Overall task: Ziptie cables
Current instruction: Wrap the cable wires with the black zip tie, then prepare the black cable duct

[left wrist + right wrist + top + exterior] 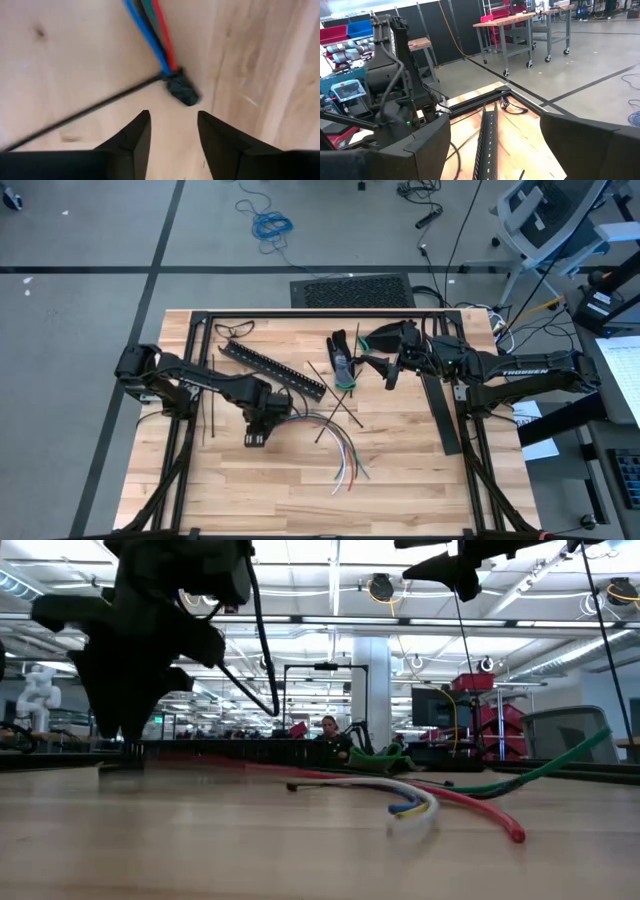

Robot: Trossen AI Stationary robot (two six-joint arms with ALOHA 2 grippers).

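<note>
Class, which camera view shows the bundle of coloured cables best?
The high view: the whole cables bundle fans across the table. The low view shows their free ends and part of their length, the left wrist view only the tied end; the right wrist view shows none.

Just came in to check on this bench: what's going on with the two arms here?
The left gripper is down over the wooden table at one end of the cables, where a ziptie already looks cinched around them. Its jaws are apart with nothing between them, the tied end just ahead. The right gripper waits raised near the table's far edge, jaws open and empty. More zipties and a black slotted rail lie nearby.
</note>
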